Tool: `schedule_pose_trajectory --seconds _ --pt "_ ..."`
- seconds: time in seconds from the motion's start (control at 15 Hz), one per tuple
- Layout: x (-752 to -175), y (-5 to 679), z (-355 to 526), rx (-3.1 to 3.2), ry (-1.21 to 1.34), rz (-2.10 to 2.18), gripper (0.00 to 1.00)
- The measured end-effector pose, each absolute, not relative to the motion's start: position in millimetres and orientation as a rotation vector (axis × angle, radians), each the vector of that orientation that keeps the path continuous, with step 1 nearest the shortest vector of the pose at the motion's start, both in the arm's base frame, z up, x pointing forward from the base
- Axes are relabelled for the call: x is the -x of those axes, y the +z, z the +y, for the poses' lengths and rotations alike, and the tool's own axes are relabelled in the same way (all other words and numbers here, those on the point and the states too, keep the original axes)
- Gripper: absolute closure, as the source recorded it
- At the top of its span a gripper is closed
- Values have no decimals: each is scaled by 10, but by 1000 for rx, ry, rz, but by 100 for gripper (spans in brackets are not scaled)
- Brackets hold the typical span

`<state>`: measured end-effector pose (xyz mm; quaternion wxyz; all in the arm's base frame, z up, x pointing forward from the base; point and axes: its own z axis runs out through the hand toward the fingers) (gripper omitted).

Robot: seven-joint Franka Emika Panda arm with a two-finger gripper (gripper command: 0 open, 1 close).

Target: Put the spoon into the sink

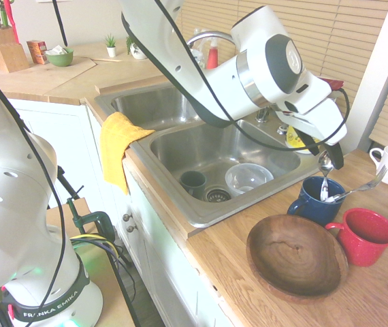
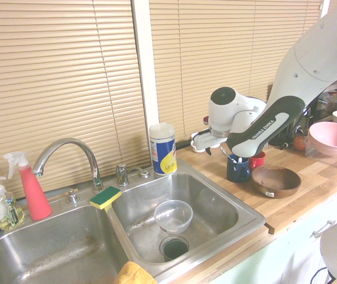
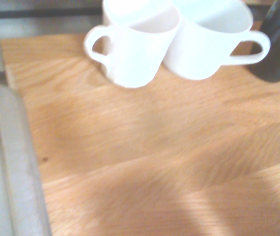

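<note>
So the gripper (image 1: 326, 158) sits just past the blue mug (image 1: 314, 199), dark fingers behind the spoon (image 1: 325, 178) near its bowl end. It's not pinched; they're open and haven't closed on it. The spoon stands upright, handle down in the mug, next to a fork (image 1: 361, 188) leaning out the side. I'd guess it's light, stiff and slick polished metal, so it could twist or slip; grabbing the narrow neck seems safest. The sink (image 1: 262, 193) is just beside, with a clear bowl (image 1: 248, 178) in the basin.
</note>
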<state>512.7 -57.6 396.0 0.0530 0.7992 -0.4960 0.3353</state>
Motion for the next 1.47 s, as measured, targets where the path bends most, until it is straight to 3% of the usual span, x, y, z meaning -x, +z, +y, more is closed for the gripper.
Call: schedule_pose_trajectory --seconds 1.47 --pt "-5115 3821 -628 -2393 1011 -1508 100"
